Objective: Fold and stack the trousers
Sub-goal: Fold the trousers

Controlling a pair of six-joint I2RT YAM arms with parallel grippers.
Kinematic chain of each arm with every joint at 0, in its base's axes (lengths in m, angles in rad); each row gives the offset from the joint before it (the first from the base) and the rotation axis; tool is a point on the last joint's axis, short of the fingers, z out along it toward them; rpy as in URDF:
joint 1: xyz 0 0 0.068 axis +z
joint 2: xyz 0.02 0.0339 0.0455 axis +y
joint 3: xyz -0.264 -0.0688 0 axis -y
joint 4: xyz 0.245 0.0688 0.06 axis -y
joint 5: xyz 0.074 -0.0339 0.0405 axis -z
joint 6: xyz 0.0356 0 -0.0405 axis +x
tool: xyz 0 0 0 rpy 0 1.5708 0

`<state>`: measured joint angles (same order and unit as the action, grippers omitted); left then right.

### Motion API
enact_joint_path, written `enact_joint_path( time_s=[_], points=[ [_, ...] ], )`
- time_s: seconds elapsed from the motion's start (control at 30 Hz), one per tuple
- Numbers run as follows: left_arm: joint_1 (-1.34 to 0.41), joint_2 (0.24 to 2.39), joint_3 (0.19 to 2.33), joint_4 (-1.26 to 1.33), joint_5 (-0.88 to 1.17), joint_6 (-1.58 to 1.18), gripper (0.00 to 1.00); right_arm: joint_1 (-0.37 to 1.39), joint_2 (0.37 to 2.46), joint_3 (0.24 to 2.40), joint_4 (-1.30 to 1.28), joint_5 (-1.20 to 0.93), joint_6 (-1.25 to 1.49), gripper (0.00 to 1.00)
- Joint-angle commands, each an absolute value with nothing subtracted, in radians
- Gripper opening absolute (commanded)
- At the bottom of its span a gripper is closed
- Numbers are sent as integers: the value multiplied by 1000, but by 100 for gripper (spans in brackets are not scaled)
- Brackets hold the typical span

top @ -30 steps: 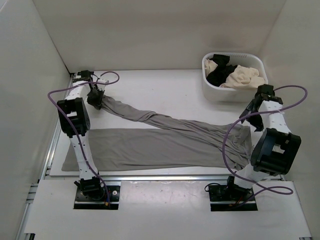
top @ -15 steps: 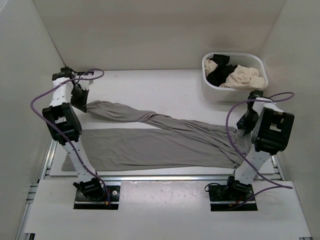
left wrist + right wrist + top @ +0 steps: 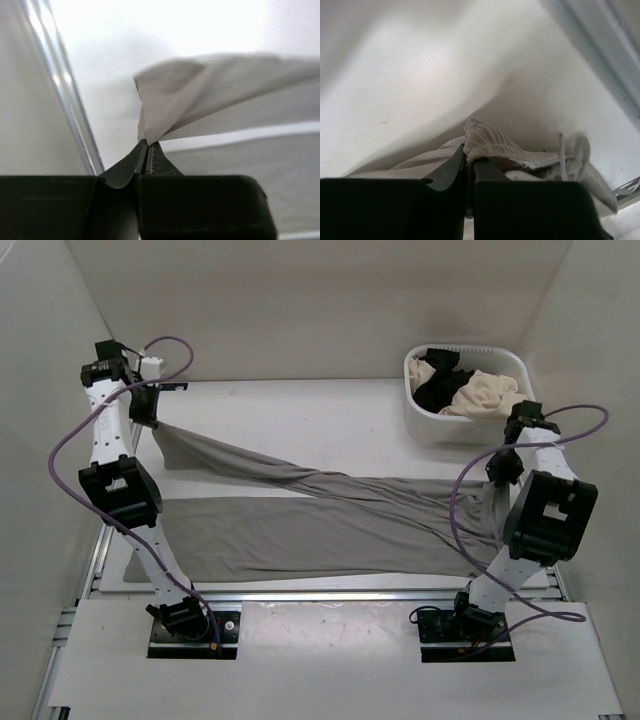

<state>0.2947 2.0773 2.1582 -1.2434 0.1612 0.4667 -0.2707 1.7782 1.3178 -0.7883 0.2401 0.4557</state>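
Holding the hem of the far leg, my left gripper point(image 3: 148, 146) is pinched tight on a bunch of grey cloth at the far left corner of the table point(image 3: 330, 420), raised above the surface. The trousers point(image 3: 320, 530) lie across the table. The near leg is flat along the front edge, and the far leg stretches in a taut band from my left gripper to the waist on the right. There my right gripper point(image 3: 469, 152) is clamped on a gathered fold of waistband, with the laundry basket point(image 3: 432, 418) beyond it and apart. To fold well, I judge I should carry the raised leg toward me with even tension in both grips. I should lay it edge to edge over the flat leg and release only once it lies smooth.
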Motion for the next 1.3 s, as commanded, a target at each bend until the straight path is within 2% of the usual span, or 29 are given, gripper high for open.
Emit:
enact_joint_path(
  time_s=[0.0, 0.07, 0.27, 0.4, 0.57, 0.7, 0.77, 0.87, 1.03, 1.23, 1.27],
  points=[
    [336, 1999, 2275, -1160, 152, 405, 14, -278, 1639, 1425, -792, 282, 420, 0],
    [347, 1999, 2304, -1149, 143, 405, 14, -302, 1612, 1434, -792, 282, 420, 0],
    [347, 1950, 2166, -1149, 89, 459, 14, -336, 1559, 1413, -792, 230, 411, 0],
    [377, 1893, 2157, -1131, 78, 468, 14, -357, 1523, 1391, -792, 221, 411, 0],
    [400, 1891, 2138, -1095, 58, 508, 14, -390, 1529, 1368, -744, 128, 420, 0],
    [400, 1977, 2225, -1095, 84, 508, 14, -390, 1591, 1413, -713, 34, 465, 0],
    [387, 2026, 2350, -1104, 40, 508, 14, -390, 1627, 1503, -713, 25, 465, 0],
    [387, 1998, 2402, -1091, -14, 523, 14, -390, 1637, 1610, -753, 25, 456, 0],
    [461, 1833, 2189, -1080, -29, 589, 14, -400, 1522, 1533, -753, -43, 465, 0],
    [572, 1692, 1919, -1279, -29, 679, 14, -426, 1367, 1297, -824, -67, 499, 0],
    [613, 1678, 1813, -1314, -38, 695, 14, -426, 1350, 1243, -837, -58, 512, 0]
  ],
)
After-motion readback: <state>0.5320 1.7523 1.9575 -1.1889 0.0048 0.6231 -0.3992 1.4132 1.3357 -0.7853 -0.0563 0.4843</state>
